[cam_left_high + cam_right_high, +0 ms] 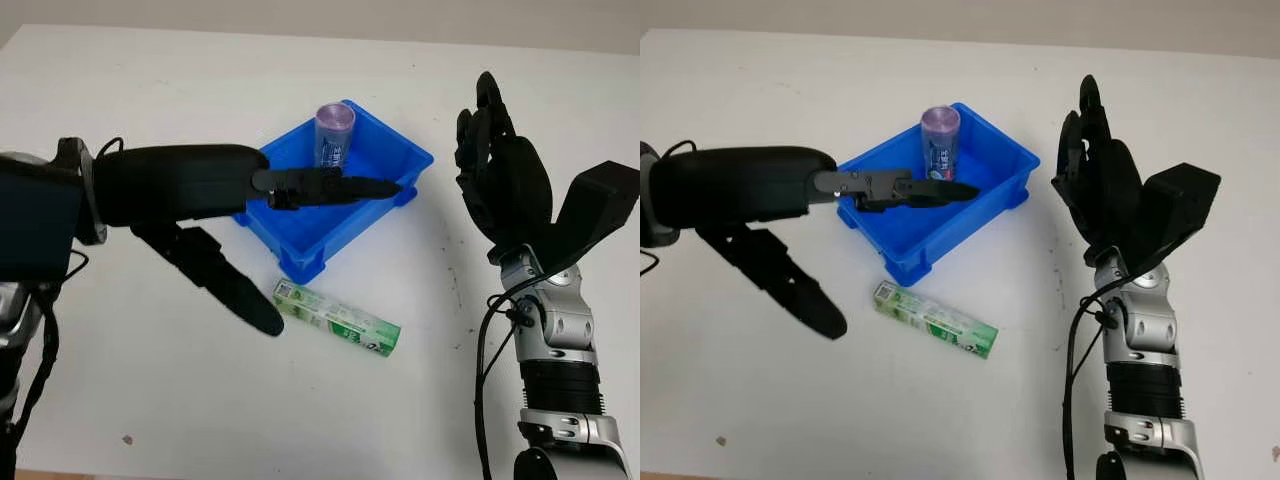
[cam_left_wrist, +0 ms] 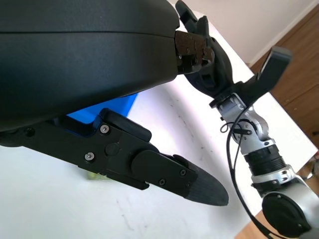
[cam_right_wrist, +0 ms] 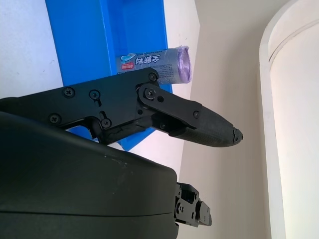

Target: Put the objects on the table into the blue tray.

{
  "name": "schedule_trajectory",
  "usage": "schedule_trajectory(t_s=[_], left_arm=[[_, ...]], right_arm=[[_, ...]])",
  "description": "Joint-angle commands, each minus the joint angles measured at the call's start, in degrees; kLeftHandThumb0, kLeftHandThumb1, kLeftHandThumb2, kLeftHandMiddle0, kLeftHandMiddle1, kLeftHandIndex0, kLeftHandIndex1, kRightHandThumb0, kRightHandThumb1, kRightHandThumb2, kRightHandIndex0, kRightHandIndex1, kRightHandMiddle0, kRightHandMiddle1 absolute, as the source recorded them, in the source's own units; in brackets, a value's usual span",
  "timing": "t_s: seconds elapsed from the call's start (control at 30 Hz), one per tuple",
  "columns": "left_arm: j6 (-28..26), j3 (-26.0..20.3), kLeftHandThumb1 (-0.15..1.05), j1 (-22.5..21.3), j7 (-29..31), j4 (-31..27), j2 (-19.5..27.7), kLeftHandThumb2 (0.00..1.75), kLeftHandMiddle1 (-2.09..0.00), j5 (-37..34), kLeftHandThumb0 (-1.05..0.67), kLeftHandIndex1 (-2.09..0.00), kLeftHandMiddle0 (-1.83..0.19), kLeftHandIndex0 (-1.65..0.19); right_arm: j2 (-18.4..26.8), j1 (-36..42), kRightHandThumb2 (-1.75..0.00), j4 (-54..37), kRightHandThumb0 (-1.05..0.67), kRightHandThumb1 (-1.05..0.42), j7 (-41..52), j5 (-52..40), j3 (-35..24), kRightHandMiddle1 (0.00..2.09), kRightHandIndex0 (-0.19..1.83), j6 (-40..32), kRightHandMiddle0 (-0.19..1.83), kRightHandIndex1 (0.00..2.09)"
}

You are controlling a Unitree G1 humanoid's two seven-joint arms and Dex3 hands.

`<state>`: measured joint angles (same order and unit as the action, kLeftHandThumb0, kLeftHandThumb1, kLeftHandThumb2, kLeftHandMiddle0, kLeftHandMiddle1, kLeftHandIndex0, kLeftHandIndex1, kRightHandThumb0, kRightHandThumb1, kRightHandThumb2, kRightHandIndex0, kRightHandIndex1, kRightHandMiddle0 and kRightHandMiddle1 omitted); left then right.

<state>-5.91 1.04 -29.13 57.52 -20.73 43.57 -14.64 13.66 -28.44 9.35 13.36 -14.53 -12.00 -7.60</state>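
Left hand (image 1: 250,215) open, holding nothing, over the near edge of the blue tray (image 1: 400,150). Purple roll (image 1: 334,135) already stands inside it. Green box (image 1: 338,318) lies on the table just before the tray, to go. Right hand (image 1: 495,160) open, raised, idle.

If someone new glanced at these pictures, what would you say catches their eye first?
The blue tray in the middle of the white table stands out, with a purple roll standing in its far corner. The left hand hangs open over the tray's near side, a green box lies on the table just in front of the tray, and the right hand is raised, open, to the right.
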Motion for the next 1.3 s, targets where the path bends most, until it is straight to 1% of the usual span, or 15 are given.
schedule_trajectory(t_s=[0.0,0.13,0.23,0.33,0.5,0.67,0.8,0.97,1.17,1.27], left_arm=[[-0.1,-0.5,0.95,2.0,-1.4,-1.1,-1.1,0.05,-0.05,-0.7,-0.66,-0.07,0.07,0.09],[-0.9,1.5,0.91,3.0,-3.1,-0.5,-2.2,0.04,-0.07,0.6,-0.63,-0.09,0.01,0.05],[0.0,2.7,0.89,3.4,-3.6,0.7,-3.3,0.04,-0.09,1.5,-0.59,-0.11,-0.04,0.00],[0.2,4.1,0.89,3.8,-4.6,1.1,-4.0,0.05,-0.09,3.4,-0.61,-0.12,-0.10,-0.04],[-0.4,6.6,0.88,4.4,-6.6,1.4,-5.2,0.05,-0.10,6.6,-0.58,-0.14,-0.19,-0.11],[-1.1,8.5,0.89,4.1,-6.3,2.9,-6.3,0.06,-0.10,7.3,-0.63,-0.14,-0.24,-0.14],[-1.6,9.4,0.89,3.7,-6.2,3.2,-6.7,0.05,-0.10,7.9,-0.64,-0.15,-0.28,-0.16],[-0.6,9.7,0.88,3.7,-6.0,3.9,-7.3,0.05,-0.11,8.1,-0.61,-0.16,-0.33,-0.19],[-1.4,10.2,0.88,3.8,-5.5,4.7,-7.8,0.05,-0.12,7.9,-0.56,-0.17,-0.35,-0.22],[0.3,10.6,0.87,4.8,-6.3,5.4,-8.5,0.05,-0.12,9.0,-0.52,-0.18,-0.35,-0.23]], right_arm=[[-0.2,-0.8,-0.74,0.0,-0.64,-1.05,0.2,-0.3,0.0,0.00,-0.19,1.0,-0.19,0.00],[-0.5,-0.7,-0.74,0.0,-0.65,-1.05,-0.2,0.0,0.0,0.00,-0.19,1.4,-0.19,0.00],[-0.7,-0.6,-0.74,0.1,-0.65,-1.05,-0.4,0.1,0.0,0.00,-0.19,1.8,-0.19,0.00],[-0.7,-0.3,-0.73,-0.2,-0.65,-1.05,-0.7,0.3,0.1,0.00,-0.19,1.9,-0.19,0.00],[-0.9,0.0,-0.71,0.0,-0.67,-1.05,-1.0,0.2,0.0,0.00,-0.19,2.1,-0.19,0.00],[-1.2,0.2,-0.70,0.1,-0.67,-1.05,-1.4,0.4,-0.1,0.00,-0.19,2.6,-0.19,0.00],[-1.5,0.2,-0.69,0.4,-0.67,-1.05,-1.6,0.3,-0.2,0.00,-0.19,3.0,-0.19,0.00],[-1.5,0.4,-0.68,0.3,-0.68,-1.05,-1.5,0.2,-0.2,0.00,-0.19,3.0,-0.19,0.00],[-1.5,0.8,-0.69,-0.6,-0.67,-1.05,-1.6,-0.1,-0.2,0.00,-0.19,2.3,-0.19,0.00],[-1.5,1.1,-0.68,-0.9,-0.67,-1.05,-1.6,-0.2,-0.3,0.00,-0.19,2.1,-0.19,0.00]])
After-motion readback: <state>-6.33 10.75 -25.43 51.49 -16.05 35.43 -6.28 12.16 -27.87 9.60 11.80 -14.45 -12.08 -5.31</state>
